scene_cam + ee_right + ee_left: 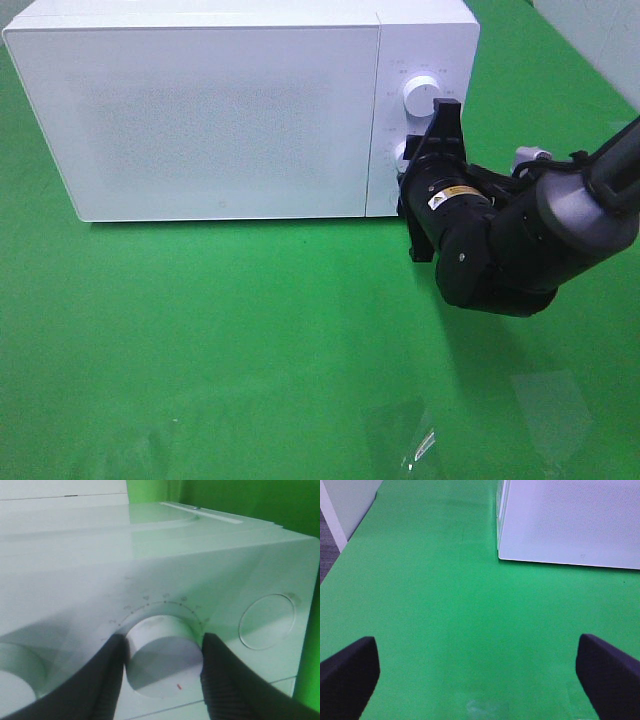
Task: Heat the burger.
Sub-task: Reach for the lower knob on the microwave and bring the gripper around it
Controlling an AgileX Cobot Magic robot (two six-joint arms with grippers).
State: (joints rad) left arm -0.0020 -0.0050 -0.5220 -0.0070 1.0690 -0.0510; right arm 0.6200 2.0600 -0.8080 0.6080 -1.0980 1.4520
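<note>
The burger is out of view in all three views. A white microwave [220, 110] stands at the back of the green table with its door shut. My right gripper [408, 165] is at the control panel, its two fingers [107, 680] pressed against either side of the lower round knob [160, 650], shut on it. The upper knob [422, 97] is free. My left gripper [480, 667] hangs open over bare green cloth, nothing between its fingers [350, 675], with the microwave's corner [570, 520] ahead of it.
A flat round button [267, 622] sits beside the held knob, and another knob [15, 670] on its other side. A pale wall [345, 505] borders the table beyond the microwave's side. Green cloth [250, 340] spreads in front of the microwave.
</note>
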